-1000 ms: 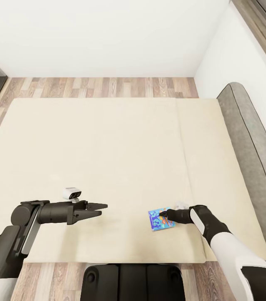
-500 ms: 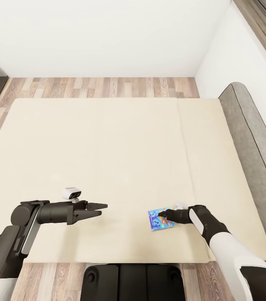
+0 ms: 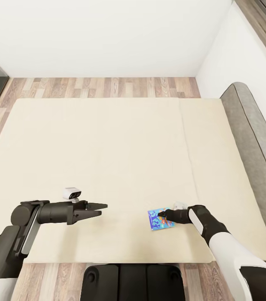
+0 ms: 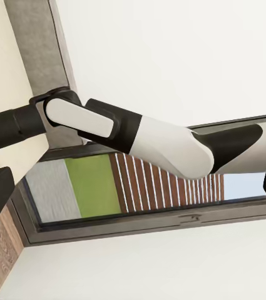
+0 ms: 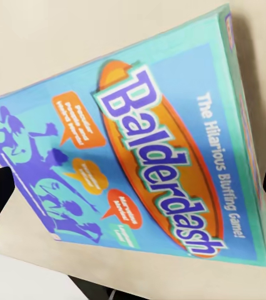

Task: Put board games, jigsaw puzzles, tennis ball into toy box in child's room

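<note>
- A bedroom in a home: a large low bed with a plain cream-beige top takes up most of the head view.
- A grey padded headboard runs along the bed's right side, against a white wall.
- Wood-plank flooring shows beyond the bed's far edge and at its near edge.
- A window with a dark frame is set in the white wall, green and a striped brown surface visible through the glass.
- A boxed board game titled "Balderdash" is held in the right gripper over the bed, a household plaything.
</note>
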You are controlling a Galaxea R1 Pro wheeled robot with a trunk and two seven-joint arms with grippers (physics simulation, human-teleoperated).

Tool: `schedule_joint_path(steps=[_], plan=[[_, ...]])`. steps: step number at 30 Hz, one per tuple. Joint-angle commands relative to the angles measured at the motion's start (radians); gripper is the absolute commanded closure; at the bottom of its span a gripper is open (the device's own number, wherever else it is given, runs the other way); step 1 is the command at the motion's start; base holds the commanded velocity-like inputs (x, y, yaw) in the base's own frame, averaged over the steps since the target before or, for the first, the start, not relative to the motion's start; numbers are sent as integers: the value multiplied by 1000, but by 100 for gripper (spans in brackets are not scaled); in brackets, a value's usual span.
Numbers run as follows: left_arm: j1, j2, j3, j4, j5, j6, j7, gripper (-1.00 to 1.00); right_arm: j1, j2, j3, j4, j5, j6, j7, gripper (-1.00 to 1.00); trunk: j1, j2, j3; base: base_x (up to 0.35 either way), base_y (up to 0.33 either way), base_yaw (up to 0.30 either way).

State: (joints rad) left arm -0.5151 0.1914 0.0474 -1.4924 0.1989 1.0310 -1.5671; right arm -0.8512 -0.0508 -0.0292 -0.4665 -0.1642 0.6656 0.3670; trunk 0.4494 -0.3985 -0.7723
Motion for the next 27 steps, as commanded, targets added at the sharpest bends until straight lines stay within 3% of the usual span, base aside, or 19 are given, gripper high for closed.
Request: schedule_joint_path(steps=[1,27], plan=[[0,0,0,0,0,11,-4,-100,0,0,-3,-1,-5,7,0,-100,1,-2,-1,0,33,0],[0,0,0,0,0,11,-4,-100,0,2,-3,0,-3,6,-7,-100,1,-2,-1,0,55,0]])
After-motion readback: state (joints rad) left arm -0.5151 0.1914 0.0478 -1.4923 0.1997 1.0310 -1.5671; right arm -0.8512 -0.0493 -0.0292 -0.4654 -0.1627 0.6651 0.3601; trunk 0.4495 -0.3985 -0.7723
